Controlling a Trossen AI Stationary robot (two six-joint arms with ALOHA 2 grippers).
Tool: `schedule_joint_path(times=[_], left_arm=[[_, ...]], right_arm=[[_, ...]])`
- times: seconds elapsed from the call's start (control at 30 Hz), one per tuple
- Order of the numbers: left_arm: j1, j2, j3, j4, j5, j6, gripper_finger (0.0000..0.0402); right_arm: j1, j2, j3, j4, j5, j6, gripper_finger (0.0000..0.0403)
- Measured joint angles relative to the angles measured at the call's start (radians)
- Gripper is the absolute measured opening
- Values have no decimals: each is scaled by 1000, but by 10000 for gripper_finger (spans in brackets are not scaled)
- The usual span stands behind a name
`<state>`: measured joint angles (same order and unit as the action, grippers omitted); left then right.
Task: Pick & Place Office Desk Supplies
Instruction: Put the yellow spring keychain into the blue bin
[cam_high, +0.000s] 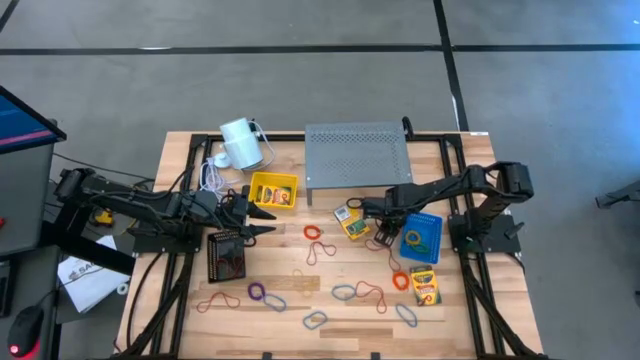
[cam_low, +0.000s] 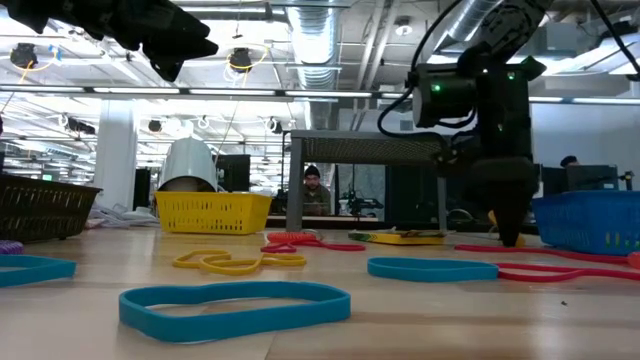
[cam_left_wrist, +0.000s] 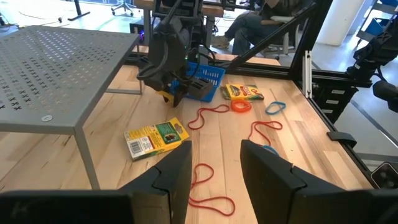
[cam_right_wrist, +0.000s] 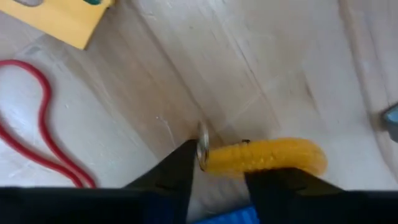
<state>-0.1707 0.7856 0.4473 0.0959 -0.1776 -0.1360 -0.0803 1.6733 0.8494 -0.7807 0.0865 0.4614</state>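
From my remote station I see the right gripper (cam_high: 381, 238) down at the wooden table (cam_high: 330, 320), just beside the blue basket (cam_high: 421, 238) and close to a crayon box (cam_high: 352, 222) lying flat in front of the grey metal shelf (cam_high: 357, 155). In its own wrist view the right gripper (cam_right_wrist: 221, 163) has its fingers narrowed around a folded yellow rubber band (cam_right_wrist: 264, 155), which sits between the fingertips right at the tabletop, with a red rubber band (cam_right_wrist: 43, 134) curling on the wood beside it. The low view shows the same gripper (cam_low: 508, 228) pointing straight down, its tip at the table surface.

The left gripper (cam_high: 262, 222) hangs above the table between the yellow basket (cam_high: 273, 190) and the dark wicker basket (cam_high: 226, 255). Its fingers (cam_left_wrist: 171, 177) stand partly apart with nothing between them, looking across at the right arm.

The rest of the supplies lie scattered over the boards: a red band (cam_high: 313, 232) near the middle, a second crayon box (cam_high: 424, 285) below the blue basket with an orange band (cam_high: 400, 281) touching its side, and blue (cam_high: 344, 292), purple (cam_high: 256, 292) and dark red loops (cam_high: 215, 301) spread along the near half of the table. A white cylinder with its cord (cam_high: 240, 143) rests at the far left corner, beside the shelf.
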Motion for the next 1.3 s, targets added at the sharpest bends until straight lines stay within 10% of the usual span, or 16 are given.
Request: schedule_joint_path(times=[0.17,1.3], left_arm=[[0,0,0,0,0,0,131],[0,0,0,0,0,0,131]], right_arm=[[3,1,-1,3,-21,0,19],[166,-65,266,-215,15,97,16]])
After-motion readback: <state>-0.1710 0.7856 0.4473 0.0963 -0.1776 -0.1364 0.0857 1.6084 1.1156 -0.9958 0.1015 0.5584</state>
